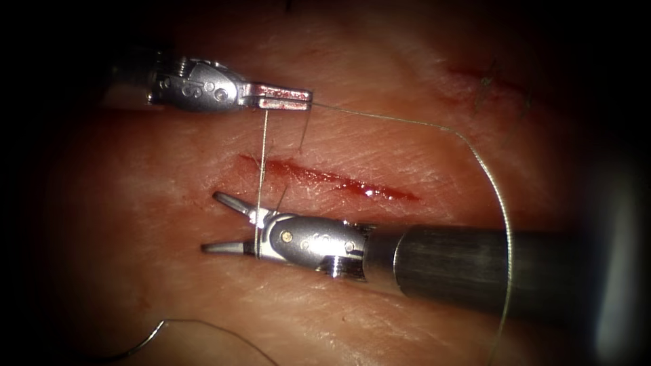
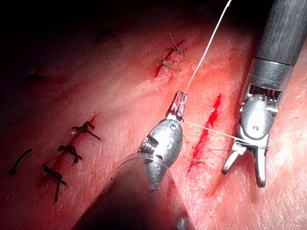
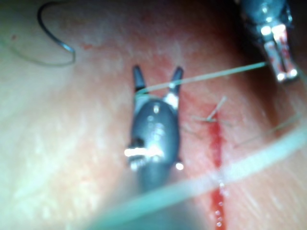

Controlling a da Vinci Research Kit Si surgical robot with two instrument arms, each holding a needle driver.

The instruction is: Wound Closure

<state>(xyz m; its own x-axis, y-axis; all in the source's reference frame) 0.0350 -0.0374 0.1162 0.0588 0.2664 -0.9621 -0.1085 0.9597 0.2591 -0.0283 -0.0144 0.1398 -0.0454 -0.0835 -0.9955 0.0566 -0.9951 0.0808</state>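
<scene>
My left tool (image 1: 310, 99) (image 2: 180, 102) is shut on the thread (image 1: 420, 122) above the left end of the cut (image 1: 339, 180). One strand runs down from it across the cut and lies around the base of my right tool's jaws. My right tool (image 1: 211, 224) (image 2: 243, 175) (image 3: 157, 74) stands open below the cut and grips nothing. The curved needle (image 1: 139, 344) (image 3: 44, 32) lies free on the tissue (image 1: 122, 169) at the lower left, outside the tissue. Short thread ends (image 1: 302, 139) stick up at the cut's left end.
Red fluid (image 1: 369, 191) fills the cut (image 2: 208, 127) (image 3: 217, 143). A long slack loop of thread (image 1: 505, 224) curves down at the right over my right shaft (image 1: 468, 268). Older dark stitches (image 2: 72, 153) and another sewn cut (image 2: 170, 57) lie further off.
</scene>
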